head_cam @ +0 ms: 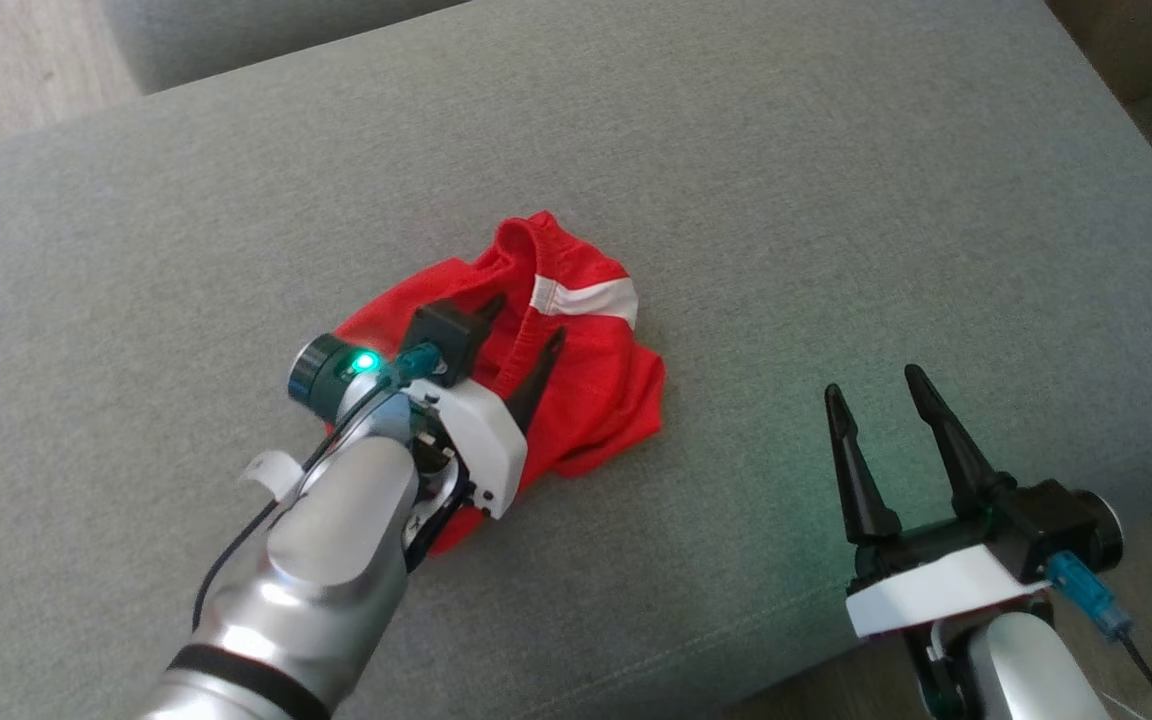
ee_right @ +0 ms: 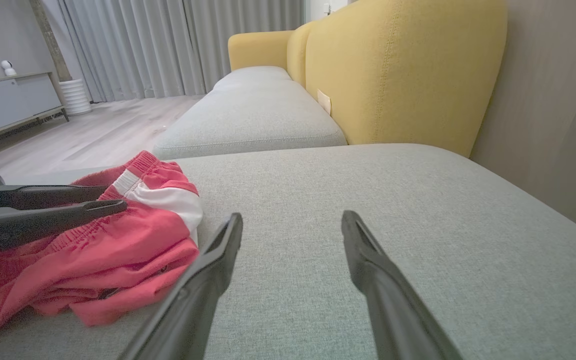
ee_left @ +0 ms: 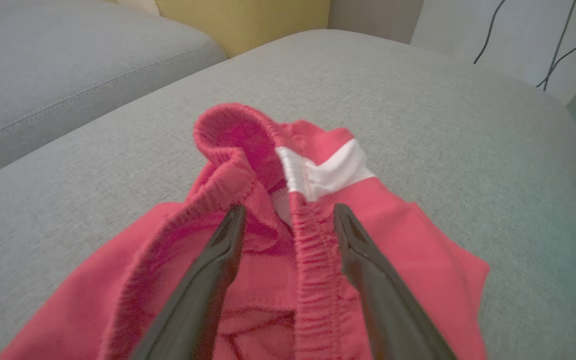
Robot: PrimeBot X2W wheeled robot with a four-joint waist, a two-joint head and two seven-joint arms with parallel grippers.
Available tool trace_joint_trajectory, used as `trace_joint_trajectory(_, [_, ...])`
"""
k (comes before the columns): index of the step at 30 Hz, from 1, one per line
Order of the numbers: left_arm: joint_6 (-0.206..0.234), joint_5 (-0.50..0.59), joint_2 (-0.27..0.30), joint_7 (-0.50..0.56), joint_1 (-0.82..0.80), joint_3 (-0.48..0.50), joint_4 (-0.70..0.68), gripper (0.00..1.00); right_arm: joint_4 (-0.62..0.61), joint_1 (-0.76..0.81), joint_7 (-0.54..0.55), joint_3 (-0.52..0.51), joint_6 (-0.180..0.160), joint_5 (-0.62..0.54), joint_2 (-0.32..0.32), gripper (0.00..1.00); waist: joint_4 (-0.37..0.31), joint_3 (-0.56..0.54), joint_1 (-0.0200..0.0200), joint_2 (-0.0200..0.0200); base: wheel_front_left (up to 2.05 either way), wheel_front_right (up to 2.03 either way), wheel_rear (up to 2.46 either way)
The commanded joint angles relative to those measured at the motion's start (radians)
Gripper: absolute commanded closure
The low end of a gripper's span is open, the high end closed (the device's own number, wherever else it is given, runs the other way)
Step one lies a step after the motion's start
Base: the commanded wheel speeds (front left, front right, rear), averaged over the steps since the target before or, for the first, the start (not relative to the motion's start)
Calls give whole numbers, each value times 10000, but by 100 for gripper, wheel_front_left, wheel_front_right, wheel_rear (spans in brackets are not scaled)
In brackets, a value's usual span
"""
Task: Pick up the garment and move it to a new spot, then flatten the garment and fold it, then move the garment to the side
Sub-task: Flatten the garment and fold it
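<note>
Progress is judged early, with no step visibly complete. At the left, the left gripper (head_cam: 526, 318) stands over the garment (head_cam: 596, 390) with its fingers spread, one on each side of the gathered waistband (ee_left: 308, 240), and it pinches nothing. The garment, red with a white stripe (head_cam: 581, 298), lies crumpled in a heap near the middle of the grey cushion (head_cam: 836, 200), neither flattened nor folded. Whether this is its first spot or the new one cannot be told. To the right, well apart from the cloth, the right gripper (head_cam: 874, 382) hovers over bare cushion at the near edge, fingers spread and holding nothing. Judged outstanding are the grasp and lift, the flattening, the fold and the move aside. In the surroundings, wooden floor (head_cam: 16, 70) lies at the far left, with a second grey cushion (ee_right: 253, 115) and a yellow sofa back (ee_right: 398, 70) beyond. Nothing on the cushion blocks either arm. The one concern is the bunched layers under the left gripper, where a pinch may catch more than one.
</note>
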Motion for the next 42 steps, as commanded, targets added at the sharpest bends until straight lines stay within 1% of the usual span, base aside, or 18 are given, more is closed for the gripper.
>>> trace_joint_trajectory(1, [-11,-121,84,-118,-666,108,-285,3,-309,-308,-109,193,-7,89,-36,0,-61,8,-1,0,0,0,0])
trace_joint_trajectory(2, [-17,-179,84,-143,-724,42,-300,3,-303,-310,-109,207,-7,107,-36,0,-97,15,-1,0,0,0,0])
trace_joint_trajectory(4, [-24,-269,84,-164,-844,-72,-296,7,-293,-318,-109,233,-7,162,-36,0,-182,39,-1,0,0,0,0])
trace_joint_trajectory(5, [-25,-298,84,-164,-910,-124,-273,11,-292,-324,-109,240,-7,197,-36,0,-225,53,-1,0,0,0,0])
trace_joint_trajectory(6, [-23,-327,84,-167,-975,-161,-248,19,-288,-332,-109,259,-7,219,-36,0,-271,69,-1,0,0,0,0])
trace_joint_trajectory(7, [-20,-339,84,-172,-1038,-197,-211,41,-282,-341,-109,270,-7,242,-36,0,-322,85,-1,0,0,0,0])
trace_joint_trajectory(8, [-17,-348,84,-179,-1098,-225,-158,59,-281,-348,-109,271,-7,271,-36,0,-364,103,-1,0,0,0,0])
trace_joint_trajectory(9, [-12,-362,84,-170,-1146,-241,-79,82,-278,-356,-109,269,-7,295,-36,0,-409,120,-1,0,0,0,0])
trace_joint_trajectory(10, [-15,-373,84,-126,-1188,-267,25,100,-284,-361,-109,243,-7,322,-36,0,-447,135,-1,0,0,0,0])
trace_joint_trajectory(18, [-42,-719,85,-38,-1386,-315,426,100,-305,-361,-109,3,-7,410,-36,0,-511,83,-1,0,0,0,0])
trace_joint_trajectory(22, [-105,-1446,85,-218,-1536,-347,-142,100,-297,-350,-109,59,-7,492,-36,0,-458,-170,-1,0,0,0,0])
trace_joint_trajectory(26, [-124,-2459,117,102,-2125,-761,-1187,100,-303,-304,-109,135,-7,595,-36,0,-375,-543,-1,0,0,0,0])
trace_joint_trajectory(28, [-126,-3059,290,413,-2551,-1002,-1858,100,-301,-242,-109,148,-7,629,-36,0,-308,-777,-1,0,0,0,0])
trace_joint_trajectory(29, [-126,-3059,290,413,-2551,-1002,-1858,100,-301,-242,-109,148,-7,629,-36,0,-308,-777,-1,0,0,0,0])
trace_joint_trajectory(33, [-128,-4368,794,1137,-3312,-1283,-3195,100,-184,-13,-109,148,-7,646,-36,0,-132,-1446,-1,0,0,0,0])
trace_joint_trajectory(37, [-129,-5458,1173,1739,-3892,-1154,-4262,100,-185,114,-109,160,-7,648,-36,0,160,-1881,-1,0,0,0,0])
trace_joint_trajectory(40, [-128,-6091,1434,2049,-3741,-940,-4847,100,-253,161,-109,80,-7,601,-36,0,467,-2078,-1,0,0,0,0])
trace_joint_trajectory(42, [-72,-6317,1702,2238,-3265,-933,-5185,100,-319,206,-109,19,-7,548,-36,0,733,-2125,-1,0,0,0,0])
